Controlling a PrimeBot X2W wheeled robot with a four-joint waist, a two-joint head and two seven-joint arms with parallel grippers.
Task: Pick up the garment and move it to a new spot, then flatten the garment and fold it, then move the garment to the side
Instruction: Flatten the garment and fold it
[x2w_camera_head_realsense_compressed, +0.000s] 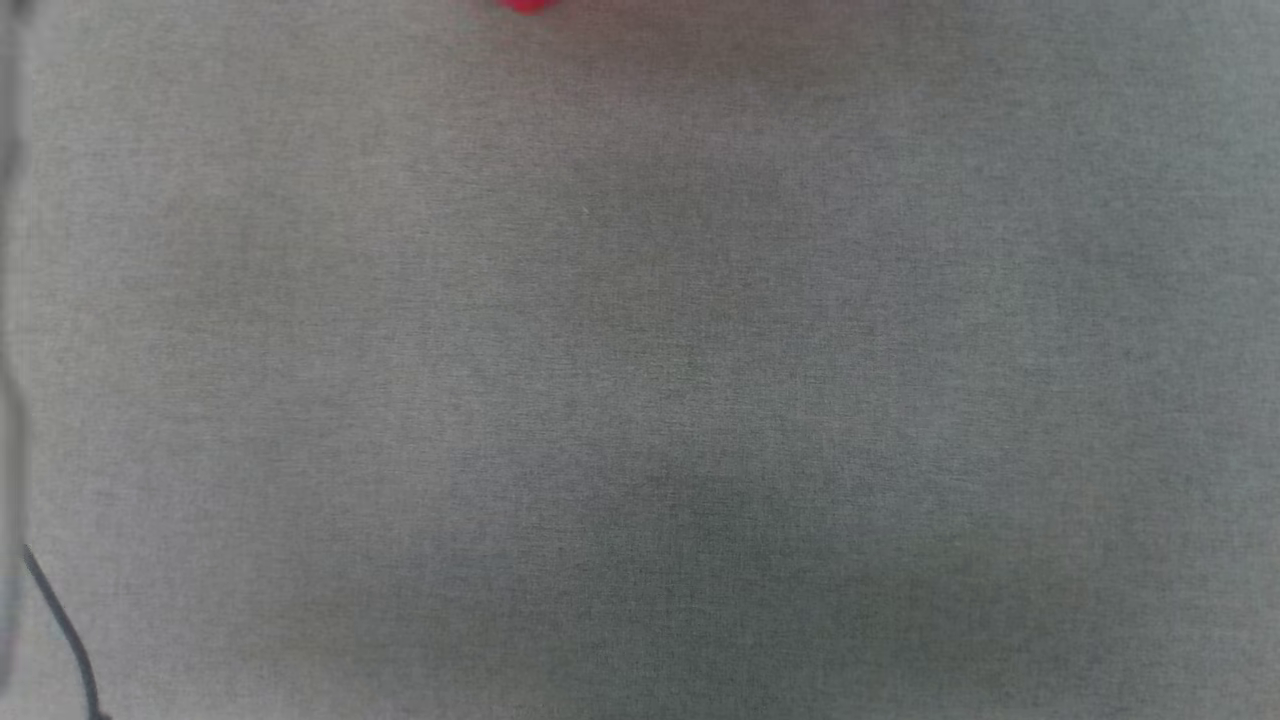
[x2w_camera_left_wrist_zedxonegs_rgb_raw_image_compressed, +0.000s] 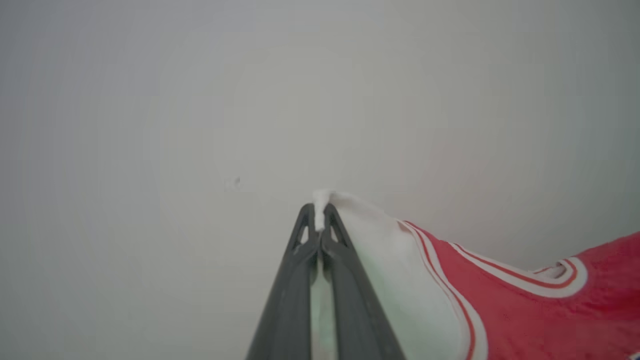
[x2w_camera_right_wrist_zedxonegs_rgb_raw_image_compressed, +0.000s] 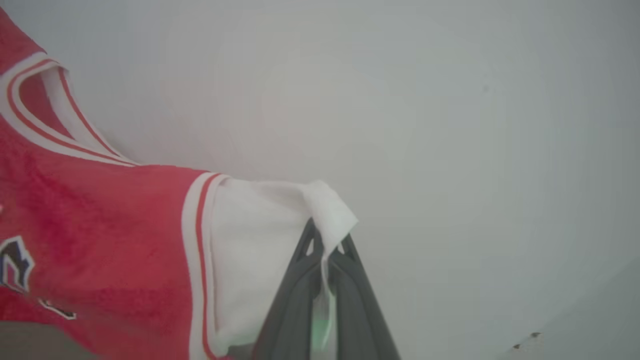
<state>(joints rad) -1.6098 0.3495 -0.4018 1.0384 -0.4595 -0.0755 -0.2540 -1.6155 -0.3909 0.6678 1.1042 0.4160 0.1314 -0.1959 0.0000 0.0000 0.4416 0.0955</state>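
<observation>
Cable (x2w_camera_head_realsense_compressed: 62, 630): thin, black, lying at the lower left of the head view and running off the bottom edge. Surface (x2w_camera_head_realsense_compressed: 640, 380): covered in plain grey cloth and spanning the head view. Garment (x2w_camera_head_realsense_compressed: 525, 5): in the head view, one small blurred red patch at the top edge, left of centre; whether it touches the surface cannot be told. Left tool (x2w_camera_left_wrist_zedxonegs_rgb_raw_image_compressed: 319, 214): fingers pressed together, pinching the edge of one white sleeve (x2w_camera_left_wrist_zedxonegs_rgb_raw_image_compressed: 385, 260), with a tuft of white cloth standing above the tips. In the left wrist view the garment (x2w_camera_left_wrist_zedxonegs_rgb_raw_image_compressed: 525, 320) spreads rightward from that grip: white sleeve, then red-and-white striped trim (x2w_camera_left_wrist_zedxonegs_rgb_raw_image_compressed: 442, 265), then red body with the trimmed neck opening (x2w_camera_left_wrist_zedxonegs_rgb_raw_image_compressed: 560, 272) near the right edge. In the right wrist view the garment (x2w_camera_right_wrist_zedxonegs_rgb_raw_image_compressed: 100, 225) fills the left side, red, with part of a black, white-outlined print (x2w_camera_right_wrist_zedxonegs_rgb_raw_image_compressed: 15, 265) at the far left. Right tool (x2w_camera_right_wrist_zedxonegs_rgb_raw_image_compressed: 327, 245): fingers closed on the other white sleeve (x2w_camera_right_wrist_zedxonegs_rgb_raw_image_compressed: 250, 240), whose corner folds over the tips. The garment hangs spread between the two tools against a pale, featureless background.
</observation>
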